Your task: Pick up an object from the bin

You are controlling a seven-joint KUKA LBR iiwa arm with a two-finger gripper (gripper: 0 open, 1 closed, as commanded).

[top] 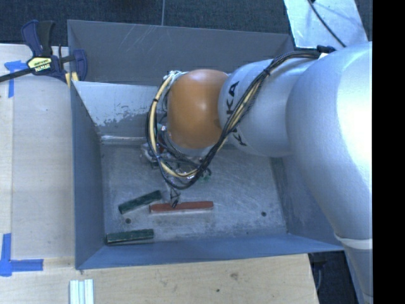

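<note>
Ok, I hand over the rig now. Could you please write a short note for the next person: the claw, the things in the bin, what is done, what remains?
Claw: low over the middle of the bin floor. I cannot tell whether it is open or shut.
Things: a reddish-brown bar lies flat with its left end under the claw. A tilted dark green bar lies just to its left. A second dark green bar lies near the front left corner.
Done: nothing is lifted; all three lie on the floor.
Left: grip one bar, probably the reddish-brown one, and lift it out.
</note>
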